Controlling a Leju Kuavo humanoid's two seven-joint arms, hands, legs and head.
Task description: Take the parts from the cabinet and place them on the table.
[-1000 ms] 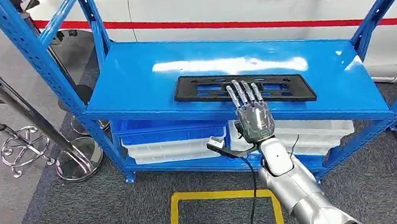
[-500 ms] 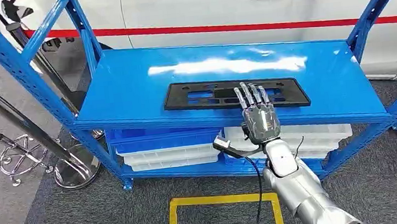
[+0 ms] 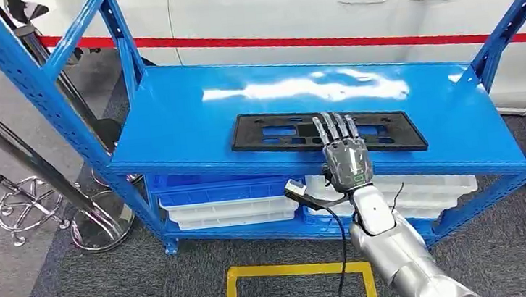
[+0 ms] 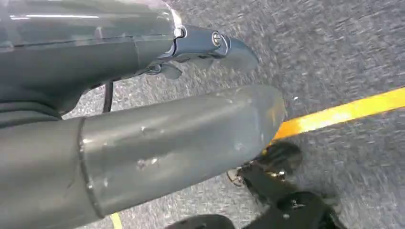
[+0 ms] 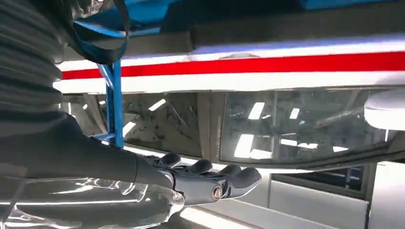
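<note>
While the black part point(image 3: 326, 131) lay flat near the front edge of the blue shelf point(image 3: 184, 116), the right hand point(image 3: 345, 155) reached over it, fingers straight and apart, holding nothing. It looked like a light, stiff plastic frame, long and thin with cutouts, best taken by its front rim. The left hand point(image 4: 143, 138) hung over carpet; it was open and empty.

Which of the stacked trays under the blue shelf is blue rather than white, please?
The top tray of the left stack, just beneath the shelf; the trays below and beside it are white.
</note>
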